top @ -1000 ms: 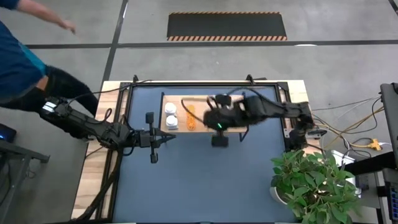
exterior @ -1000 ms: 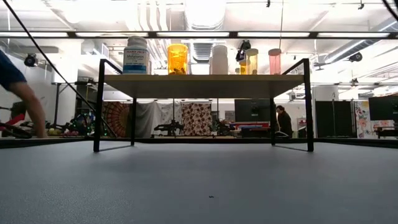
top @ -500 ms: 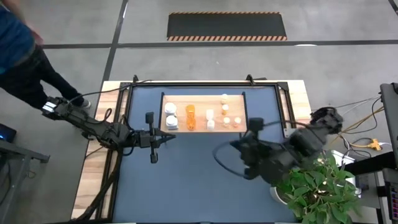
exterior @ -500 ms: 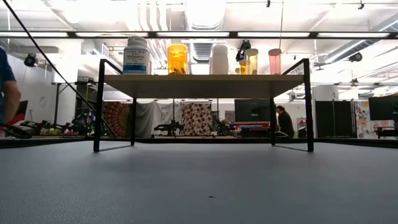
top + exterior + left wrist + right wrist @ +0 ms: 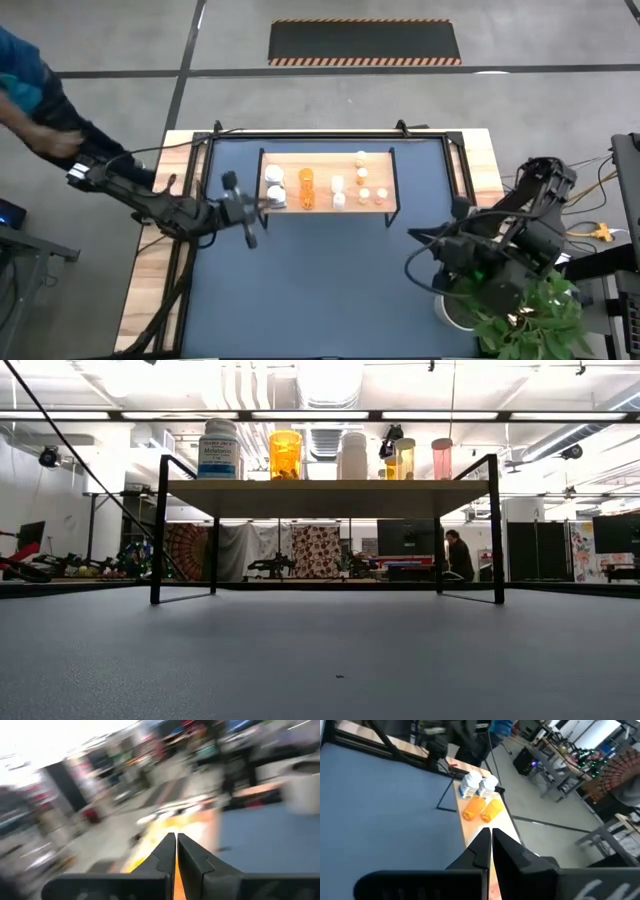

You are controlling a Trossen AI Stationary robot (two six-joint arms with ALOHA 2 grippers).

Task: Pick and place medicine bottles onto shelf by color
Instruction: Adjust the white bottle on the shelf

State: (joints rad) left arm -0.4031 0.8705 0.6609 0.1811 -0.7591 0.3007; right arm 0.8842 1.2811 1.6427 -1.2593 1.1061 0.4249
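The shelf stands at the table's far middle, a light board in a black frame. On it are the medicine bottles: two white and two orange at its left end, and several small pale ones to the right. The low view shows them upright on the board. My left gripper is shut and empty, just off the shelf's left near corner. My right gripper is shut and empty to the shelf's right, pointing back along it; in the high view its arm is beside the plant.
A green potted plant stands at the table's near right corner, right under my right arm. A person stands beyond the table's left edge. Cables lie off the right edge. Open blue tabletop lies in front of the shelf.
My right gripper, shut all along, has swung from above the shelf toward the table's right and near side and now sits by the plant, turned back toward the shelf. My left gripper has stayed in place and turned its tip toward the shelf's left end. The person has stepped back.
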